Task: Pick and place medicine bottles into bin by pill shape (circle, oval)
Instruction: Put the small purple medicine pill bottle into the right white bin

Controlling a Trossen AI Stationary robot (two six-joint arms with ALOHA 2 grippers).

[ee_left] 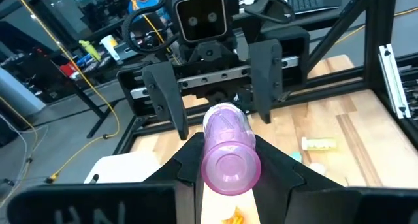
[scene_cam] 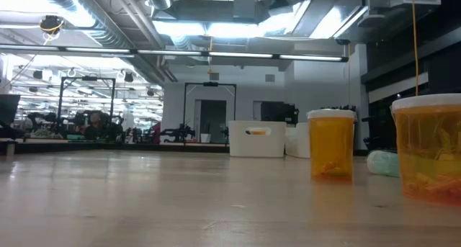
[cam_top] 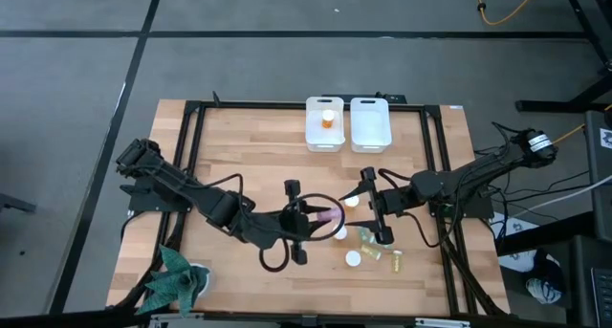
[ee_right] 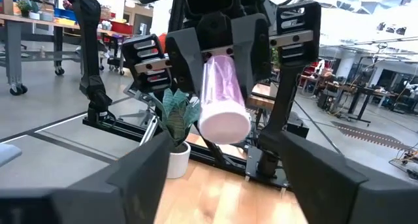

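While the two arms face each other over the middle of the bench [cam_top: 239, 146], the left claw [cam_top: 320, 215] is clamped on a pink bottle [cam_top: 328, 215], its two dark fingers [ee_left: 186, 160] pressing the sides of the translucent tube, which lies level and sticks out past the fingertips toward the other arm. The right claw [cam_top: 373, 206] hovers just beyond the bottle's free end with its fingers spread wide apart, holding nothing; from its wrist the pink bottle [ee_right: 222, 100] shows straight ahead between those open fingers but not touching them. Below and around the two claws, on the wood, stand several loose bottles: a white-capped one [cam_top: 351, 201] near the right claw, another [cam_top: 339, 232] just below the pink bottle, a third [cam_top: 353, 259] further toward the near edge, a pale green one [cam_top: 370, 240] and a small yellow one [cam_top: 394, 262] beside it. At the far edge sit two white bins [cam_top: 324, 124], the left one with an orange bottle [cam_top: 328, 119] inside, the right bin [cam_top: 371, 123] beside it
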